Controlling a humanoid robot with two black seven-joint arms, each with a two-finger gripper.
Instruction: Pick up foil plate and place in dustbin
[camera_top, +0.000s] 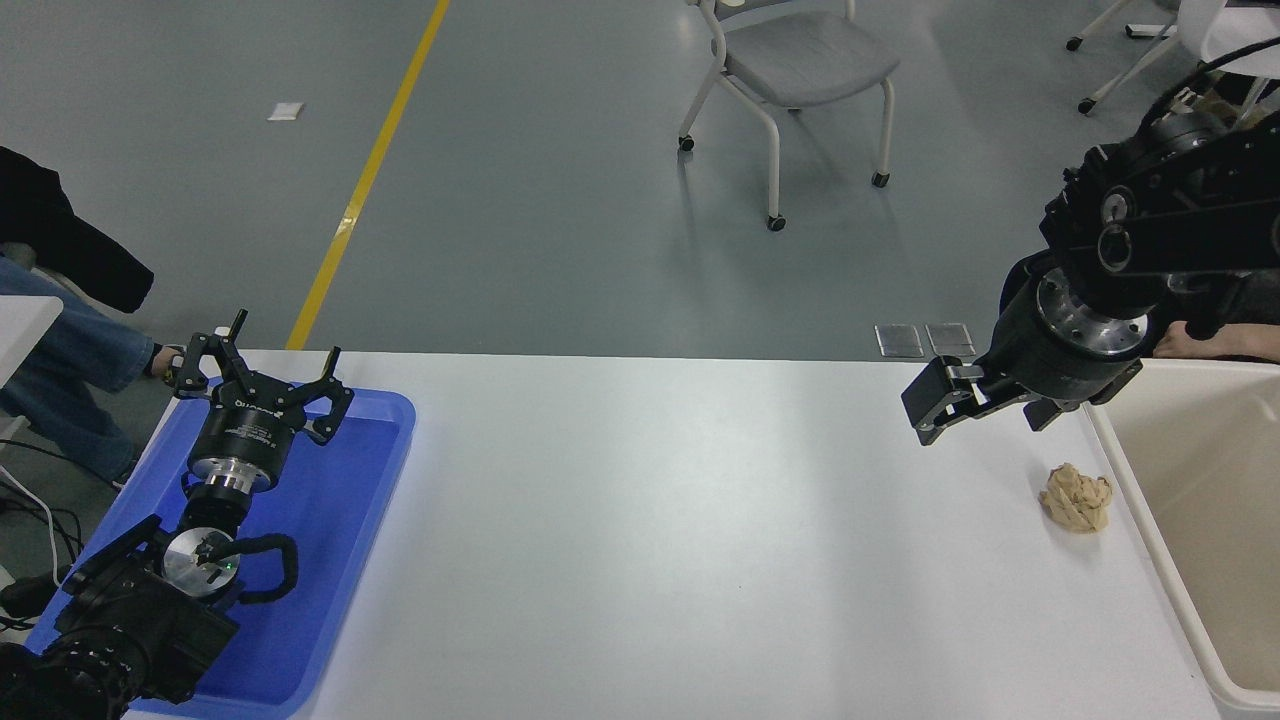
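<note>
Desk (650, 520): white, wide. Dustbin (1130, 470): beige, right edge, interior mostly out of frame. Blue tray (370, 470): left, my left gripper (262, 375) parked above, jaws spread. My right gripper (975, 400): raised over far right desk, pointing down; jaws open. Paper ball (1077, 497): near bin. Foil plate: not visible. Judged light, thin, crushable; grip rim gently.

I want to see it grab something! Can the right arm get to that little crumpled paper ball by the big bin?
Probably yes. The right gripper hangs just above and left of the paper ball, nothing lies between them, and the dustbin only stands beside it.
</note>
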